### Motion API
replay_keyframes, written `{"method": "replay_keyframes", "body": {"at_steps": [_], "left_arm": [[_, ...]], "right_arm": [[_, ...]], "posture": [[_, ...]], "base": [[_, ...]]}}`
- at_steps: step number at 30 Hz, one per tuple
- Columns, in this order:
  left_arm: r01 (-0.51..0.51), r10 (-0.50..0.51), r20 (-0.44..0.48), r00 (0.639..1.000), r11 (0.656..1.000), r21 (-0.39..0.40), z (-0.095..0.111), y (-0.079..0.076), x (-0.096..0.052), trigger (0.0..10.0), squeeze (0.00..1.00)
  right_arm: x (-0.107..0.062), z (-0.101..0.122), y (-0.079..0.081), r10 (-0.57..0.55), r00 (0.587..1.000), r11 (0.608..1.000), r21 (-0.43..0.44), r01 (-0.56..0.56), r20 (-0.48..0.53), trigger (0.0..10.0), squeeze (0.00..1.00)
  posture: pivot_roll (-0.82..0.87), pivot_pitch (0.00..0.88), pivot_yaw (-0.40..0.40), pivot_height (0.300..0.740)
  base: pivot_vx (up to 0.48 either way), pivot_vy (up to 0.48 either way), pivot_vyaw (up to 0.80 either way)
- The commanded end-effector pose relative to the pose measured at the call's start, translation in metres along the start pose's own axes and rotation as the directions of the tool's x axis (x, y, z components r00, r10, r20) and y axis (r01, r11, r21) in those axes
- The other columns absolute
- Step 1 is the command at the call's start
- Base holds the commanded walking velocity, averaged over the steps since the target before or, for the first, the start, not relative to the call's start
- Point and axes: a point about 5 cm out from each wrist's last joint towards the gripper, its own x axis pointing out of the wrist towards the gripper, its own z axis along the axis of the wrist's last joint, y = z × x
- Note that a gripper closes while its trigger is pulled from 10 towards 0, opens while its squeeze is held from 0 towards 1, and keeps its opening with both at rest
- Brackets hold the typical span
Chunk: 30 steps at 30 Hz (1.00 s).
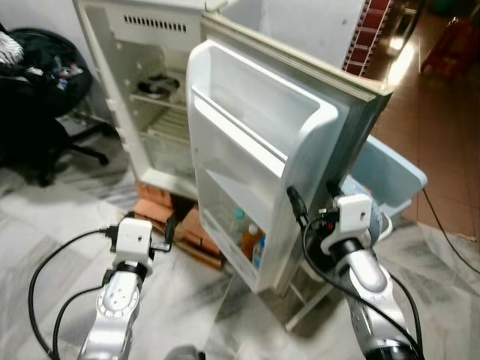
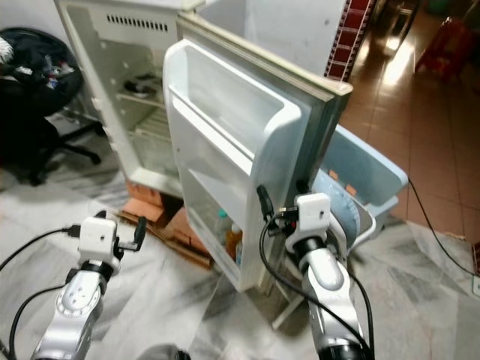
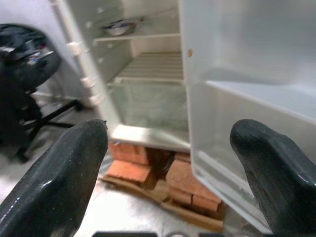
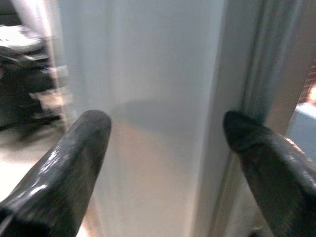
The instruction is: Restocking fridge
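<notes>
Barely begun, seemingly: fridge (image 1: pixel 161 112) at 12 o'clock standing open, few bottles (image 1: pixel 251 241) in door (image 1: pixel 255 150) bottom rack, right tool (image 1: pixel 311 196) spread astride door edge, left tool (image 1: pixel 169 231) spread, empty, at 8 o'clock.

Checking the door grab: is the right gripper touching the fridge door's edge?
Cannot tell. In the right wrist view the open right gripper straddles the fridge door edge, but blur hides any contact.
</notes>
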Motion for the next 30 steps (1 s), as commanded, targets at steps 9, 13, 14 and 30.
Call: {"method": "replay_keyframes", "body": {"at_steps": [9, 13, 14, 30], "left_arm": [[0.007, -0.001, -0.135, 0.991, 0.999, 0.046, -0.027, 0.006, -0.024, 10.0, 0.00], [0.006, 0.002, -0.165, 0.986, 0.999, 0.048, -0.034, 0.006, -0.031, 10.0, 0.00], [0.006, 0.002, -0.165, 0.986, 0.999, 0.048, -0.034, 0.006, -0.031, 10.0, 0.00], [-0.004, 0.018, -0.187, 0.982, 0.997, 0.077, -0.034, 0.002, -0.027, 10.0, 0.00]], "right_arm": [[-0.019, -0.028, -0.025, 0.309, 0.874, 0.943, 0.001, -0.332, -0.375, 10.0, 0.00], [-0.018, -0.030, -0.052, 0.199, 0.864, 0.960, -0.086, -0.267, -0.463, 10.0, 0.00], [-0.016, -0.029, -0.056, 0.173, 0.865, 0.964, -0.100, -0.247, -0.470, 10.0, 0.00], [0.056, 0.055, -0.011, 0.020, 1.000, 0.999, 0.035, -0.019, -0.017, 10.0, 0.00]], "posture": [[0.03, 0.000, -0.025, 0.740], [0.03, 0.000, -0.031, 0.740], [0.04, 0.000, -0.033, 0.740], [0.02, 0.000, -0.016, 0.740]], "base": [[0.000, 0.000, 0.00], [0.000, 0.000, 0.00], [0.000, 0.000, 0.00], [0.000, 0.000, 0.00]]}}
